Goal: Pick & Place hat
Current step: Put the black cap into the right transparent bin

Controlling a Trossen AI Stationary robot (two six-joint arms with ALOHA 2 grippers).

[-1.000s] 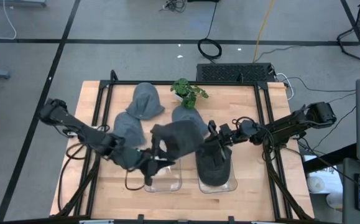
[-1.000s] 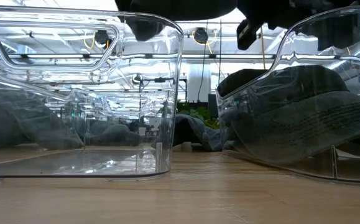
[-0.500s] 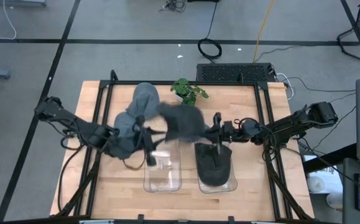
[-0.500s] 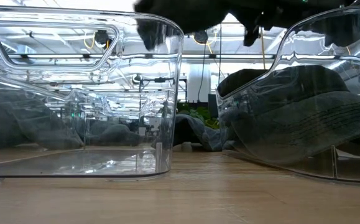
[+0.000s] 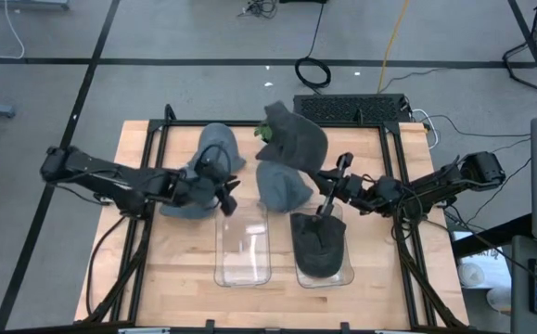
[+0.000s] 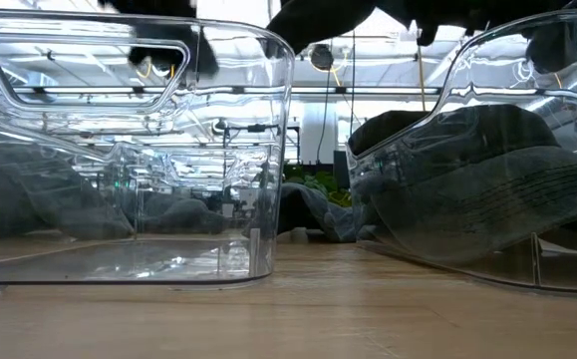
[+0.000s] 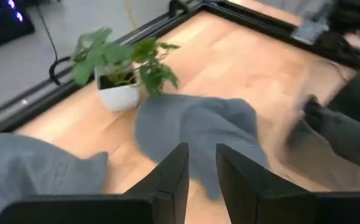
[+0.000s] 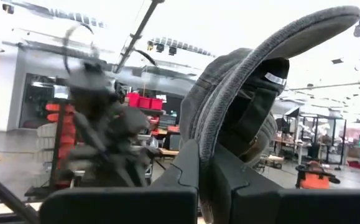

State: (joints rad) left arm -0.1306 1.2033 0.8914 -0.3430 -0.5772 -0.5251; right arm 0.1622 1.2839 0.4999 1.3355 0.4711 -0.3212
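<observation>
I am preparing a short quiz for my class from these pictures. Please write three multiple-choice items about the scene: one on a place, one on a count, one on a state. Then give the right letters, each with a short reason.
1. Where is the small plant?
A. at the table's far edge
B. inside a bin
C. on the floor

2. How many clear bins stand on the table?
A. one
B. two
C. four

3. What is the state of the right tool?
A. open and empty
B. shut on the raised hat
C. resting in a bin

Answers:
1 A: its leaves show beside the raised hat, at the far edge.
2 B: the empty bin and the bin with a hat stand side by side.
3 B: the right wrist view shows the brim clamped between its fingers.
</observation>
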